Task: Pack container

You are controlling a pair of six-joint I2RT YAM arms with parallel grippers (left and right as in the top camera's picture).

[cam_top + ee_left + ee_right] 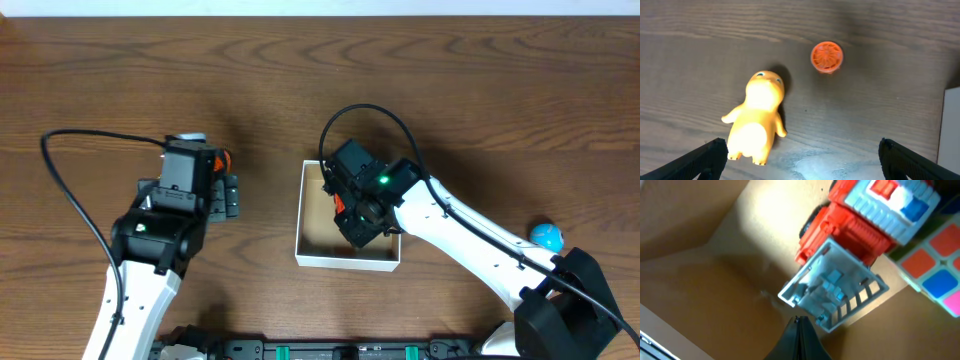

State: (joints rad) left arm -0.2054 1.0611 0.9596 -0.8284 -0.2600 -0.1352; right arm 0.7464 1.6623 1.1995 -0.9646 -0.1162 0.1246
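Right end effector was down inside the container at the middle of the counter, fingers pressed together on nothing just beside a red toy truck, while the left end effector hung spread apart over a yellow toy.

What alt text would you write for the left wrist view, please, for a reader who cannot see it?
A yellow-orange toy creature lies on the wooden table just ahead of the open left gripper. A small round orange piece sits apart beyond it, and the container shows its white wall at the right edge.
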